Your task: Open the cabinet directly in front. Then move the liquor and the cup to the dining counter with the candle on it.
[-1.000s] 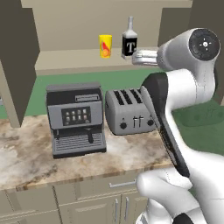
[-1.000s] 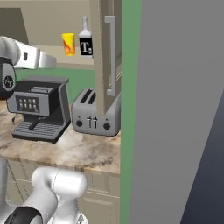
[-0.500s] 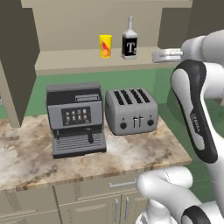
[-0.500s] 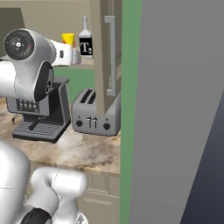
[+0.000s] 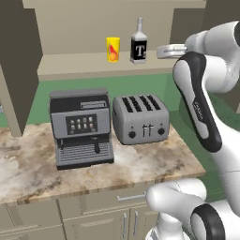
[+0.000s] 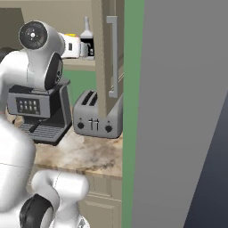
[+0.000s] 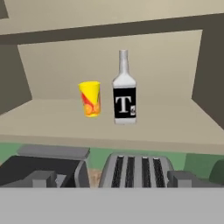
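The cabinet (image 5: 84, 65) stands open, its right door (image 6: 106, 53) swung out with the silver bar handle facing the right base view. On its shelf stand the yellow cup (image 7: 90, 99) and, just right of it, the clear liquor (image 7: 124, 94) with a black label. Both also show in the left base view, the cup (image 5: 112, 49) and the liquor (image 5: 138, 44). My gripper (image 5: 162, 50) hovers at shelf height, a little right of the liquor, apart from it. In the hand view the gripper (image 7: 111, 178) is open and holds nothing. The dining counter and the candle are out of view.
Below the shelf, a coffee machine (image 5: 82, 126) and a toaster (image 5: 140, 119) stand on the marble worktop (image 5: 140, 168). A tall grey panel (image 6: 178, 111) walls off the right side. Low beige cabinets (image 5: 93, 218) sit under the worktop.
My arm has swung its elbow up and to the right. The hand stays at shelf height near the liquor, drawn slightly right. The jaws stay open.
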{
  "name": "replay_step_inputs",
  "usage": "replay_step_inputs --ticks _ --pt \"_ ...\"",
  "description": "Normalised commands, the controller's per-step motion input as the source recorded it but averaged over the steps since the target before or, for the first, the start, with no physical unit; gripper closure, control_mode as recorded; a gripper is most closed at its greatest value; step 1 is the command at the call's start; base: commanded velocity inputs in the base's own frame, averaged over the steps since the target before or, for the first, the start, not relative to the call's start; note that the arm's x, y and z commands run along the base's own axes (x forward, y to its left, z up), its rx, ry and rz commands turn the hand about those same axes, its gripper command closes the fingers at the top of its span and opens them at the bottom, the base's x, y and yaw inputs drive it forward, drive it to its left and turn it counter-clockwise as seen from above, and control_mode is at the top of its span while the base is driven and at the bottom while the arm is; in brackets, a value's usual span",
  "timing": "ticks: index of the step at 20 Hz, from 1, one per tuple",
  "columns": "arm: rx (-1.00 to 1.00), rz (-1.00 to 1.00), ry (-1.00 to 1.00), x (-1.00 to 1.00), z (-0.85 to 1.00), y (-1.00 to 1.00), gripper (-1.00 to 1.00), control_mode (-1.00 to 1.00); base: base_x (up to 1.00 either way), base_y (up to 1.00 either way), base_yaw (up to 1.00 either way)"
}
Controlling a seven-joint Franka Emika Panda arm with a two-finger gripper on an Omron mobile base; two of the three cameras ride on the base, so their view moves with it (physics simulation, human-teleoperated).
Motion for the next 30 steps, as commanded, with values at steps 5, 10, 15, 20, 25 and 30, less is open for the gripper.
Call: replay_step_inputs --ticks 5,10,15,20,25,30 --pt "0.00 0.00 0.03 0.72 0.00 0.00 -1.00 -1.00 0.00 0.00 0.00" --pt "0.00 0.00 0.00 0.65 0.01 0.00 -1.00 -1.00 0.00 0.00 0.00" --pt "0.00 0.00 0.00 0.44 0.10 0.01 -1.00 -1.00 0.00 0.00 0.00" --pt "0.00 0.00 0.00 0.23 0.00 0.00 -1.00 -1.00 0.00 0.00 0.00" --pt "0.00 -0.01 0.00 0.25 0.09 0.09 -1.00 -1.00 0.00 0.00 0.00" --pt "0.00 0.00 0.00 0.14 0.14 0.15 -1.00 -1.00 0.00 0.00 0.00"
